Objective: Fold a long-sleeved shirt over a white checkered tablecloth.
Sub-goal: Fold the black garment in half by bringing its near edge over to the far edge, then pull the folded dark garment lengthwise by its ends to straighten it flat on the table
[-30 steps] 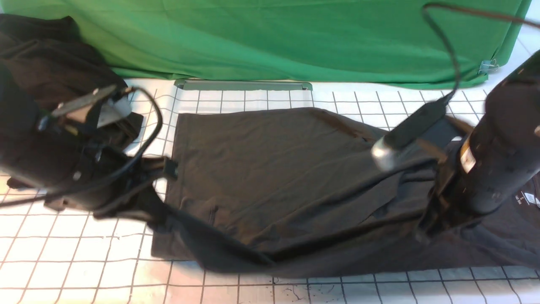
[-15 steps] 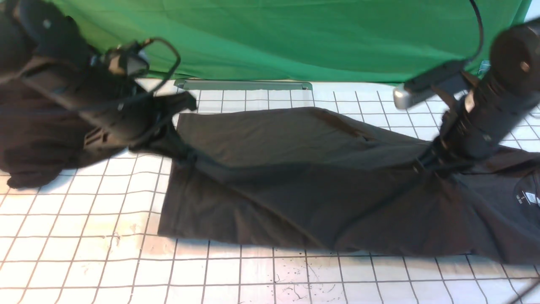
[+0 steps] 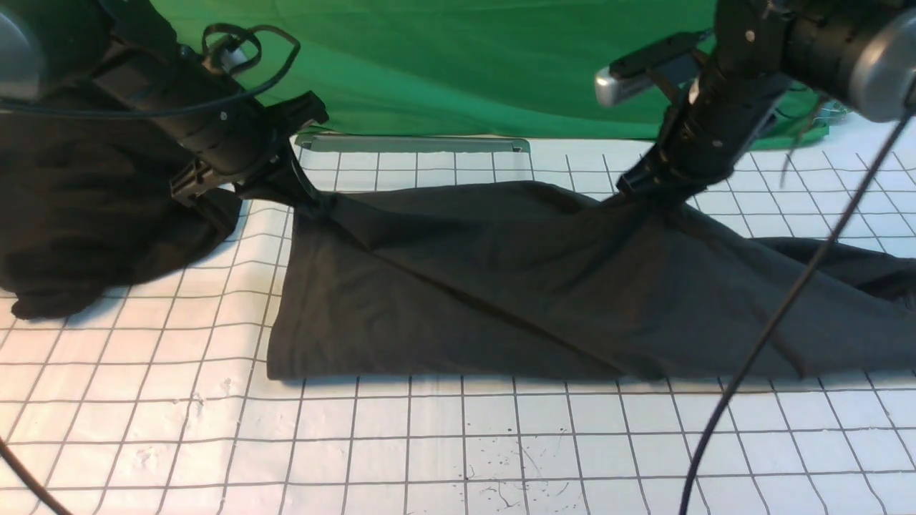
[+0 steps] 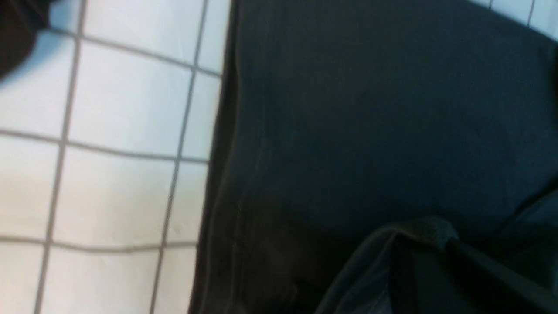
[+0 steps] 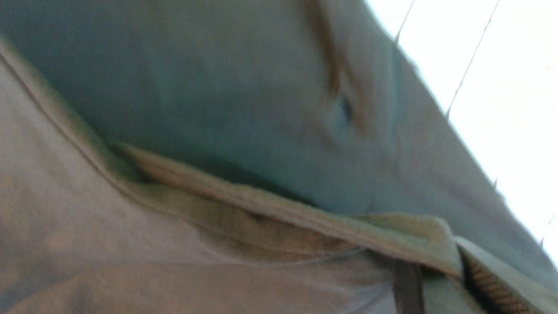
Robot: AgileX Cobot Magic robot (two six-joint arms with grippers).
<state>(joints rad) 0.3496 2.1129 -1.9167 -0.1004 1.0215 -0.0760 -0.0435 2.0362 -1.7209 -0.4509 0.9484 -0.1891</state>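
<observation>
The long-sleeved shirt [image 3: 544,286] lies as a dark charcoal band across the white checkered tablecloth [image 3: 429,443], doubled over along its length. My left gripper [image 3: 317,203] is shut on the shirt's far left corner, low over the cloth. At the far edge right of centre, my right gripper [image 3: 633,192] is shut on a raised fold of the shirt. In the left wrist view the shirt [image 4: 370,109] fills most of the frame beside the tablecloth [image 4: 122,113], with a pinched hem at the gripper [image 4: 429,244]. The right wrist view shows a folded shirt [image 5: 218,87] hem clamped in the gripper [image 5: 436,261].
A black shapeless heap of cloth [image 3: 79,229] sits at the far left under my left arm. A green backdrop [image 3: 465,64] closes the back, with a grey bar [image 3: 411,144] at its foot. A dark cable [image 3: 780,315] hangs across the right foreground.
Both grippers have carried the shirt's near edge up and away to the far side, laying it over itself. The neck label at the right no longer shows.
</observation>
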